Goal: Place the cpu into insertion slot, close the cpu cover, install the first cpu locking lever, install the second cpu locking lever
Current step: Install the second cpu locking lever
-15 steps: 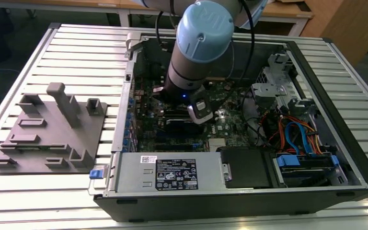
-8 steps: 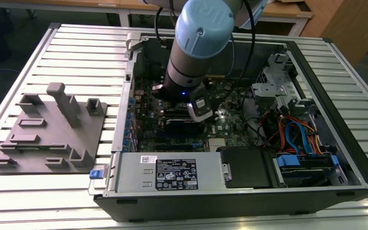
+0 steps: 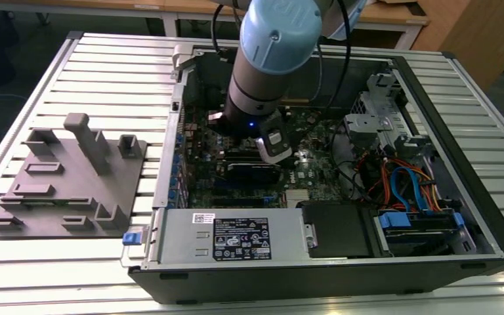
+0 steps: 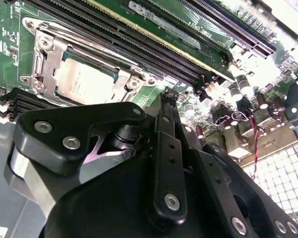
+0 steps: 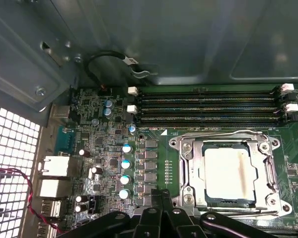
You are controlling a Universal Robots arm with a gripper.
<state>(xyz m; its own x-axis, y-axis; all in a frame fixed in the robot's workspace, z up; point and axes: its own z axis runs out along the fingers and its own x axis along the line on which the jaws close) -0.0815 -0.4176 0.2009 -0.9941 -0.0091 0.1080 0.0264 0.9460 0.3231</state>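
cpu [image 5: 228, 173] seated in socket, cpu cover [image 5: 189, 171] down over it, centre-right of first wrist view; gripper [image 4: 169, 96] hovers above, fingers apparently clenched, empty; levers likely need straight downward pushes

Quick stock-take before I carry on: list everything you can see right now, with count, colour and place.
cpu: 1, dull silver, seated in the socket on the motherboard, in both wrist views.
cpu cover: 1, silvery frame, lying down around the cpu.
motherboard: 1, green, inside the case.
memory slots: a row, black with white clips, beside the socket.
capacitors: several, blue-topped, beside the socket.
case: 1, black and grey, open on the table.
power supply: 1, grey, near edge of the case.
cables: a bundle, blue and orange, at the exterior view's right.
jig: 1, grey, on the table at the exterior view's left.
table: 1, slatted, silver.
arm: 1, blue and grey, reaching into the case.
gripper: 1, black, above the board near the socket.
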